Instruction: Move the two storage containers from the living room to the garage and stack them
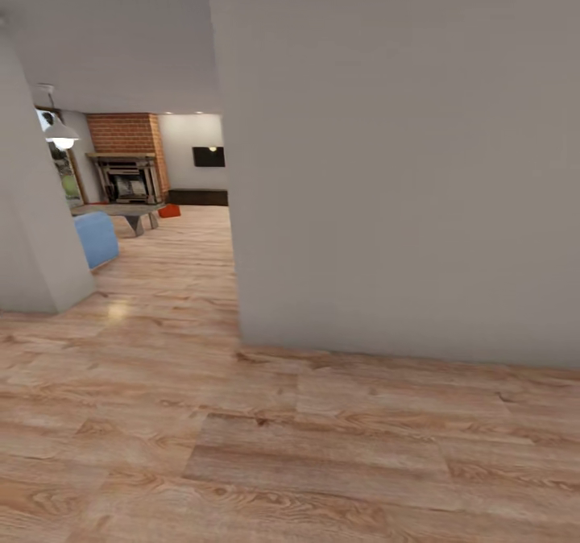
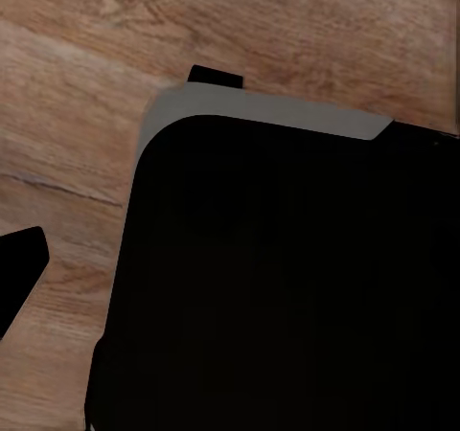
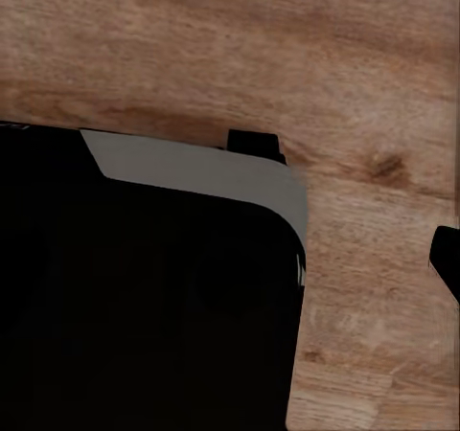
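Observation:
Far down the hall, in the living room, a small red-orange storage container [image 1: 169, 211] sits on the light wood floor beside a low grey table [image 1: 129, 214] and in front of the brick fireplace [image 1: 126, 160]. My left gripper [image 2: 230, 283] hangs over the plank floor next to my own black base [image 2: 287, 287]. One dark fingertip [image 2: 19, 273] shows at the frame's edge, and nothing is held. My right gripper [image 3: 230, 259] hangs the same way, with one fingertip [image 3: 447, 259] at the edge and nothing held. The garage is out of view.
A large grey-white wall [image 1: 403, 164] stands close ahead on the right, its corner at the middle. Another wall corner [image 1: 32, 229] stands at the left. Between them an opening leads to the living room, with a blue seat [image 1: 97, 238], a pendant lamp [image 1: 60, 134] and a black TV [image 1: 209, 156].

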Controlling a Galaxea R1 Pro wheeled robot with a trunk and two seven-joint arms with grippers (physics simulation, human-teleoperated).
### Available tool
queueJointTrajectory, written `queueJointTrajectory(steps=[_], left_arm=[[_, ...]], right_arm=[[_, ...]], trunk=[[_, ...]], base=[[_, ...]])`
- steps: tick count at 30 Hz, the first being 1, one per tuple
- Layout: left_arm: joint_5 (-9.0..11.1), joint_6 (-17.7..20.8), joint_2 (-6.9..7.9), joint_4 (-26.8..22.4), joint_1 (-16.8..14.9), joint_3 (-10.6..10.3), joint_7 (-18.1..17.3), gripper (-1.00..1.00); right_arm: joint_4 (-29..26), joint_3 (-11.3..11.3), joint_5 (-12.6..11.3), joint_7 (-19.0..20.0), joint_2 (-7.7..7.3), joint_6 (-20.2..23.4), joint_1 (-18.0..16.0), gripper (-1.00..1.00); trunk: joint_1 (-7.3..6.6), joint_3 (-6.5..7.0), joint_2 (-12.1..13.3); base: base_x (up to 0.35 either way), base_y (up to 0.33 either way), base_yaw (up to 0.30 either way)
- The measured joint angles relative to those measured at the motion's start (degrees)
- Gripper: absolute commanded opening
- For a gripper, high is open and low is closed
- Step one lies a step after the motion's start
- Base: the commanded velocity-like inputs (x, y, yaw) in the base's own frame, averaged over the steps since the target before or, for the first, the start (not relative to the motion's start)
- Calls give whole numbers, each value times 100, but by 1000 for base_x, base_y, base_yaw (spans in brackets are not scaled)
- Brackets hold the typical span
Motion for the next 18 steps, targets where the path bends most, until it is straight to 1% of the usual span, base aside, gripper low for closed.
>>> queueJointTrajectory(steps=[18], left_arm=[[2, 0, 0, 0, 0, 0, 0, 100]], right_arm=[[0, 29, 11, 0, -4, 6, 2, 100]], trunk=[[0, 2, 0]], base=[[323, 0, 263]])
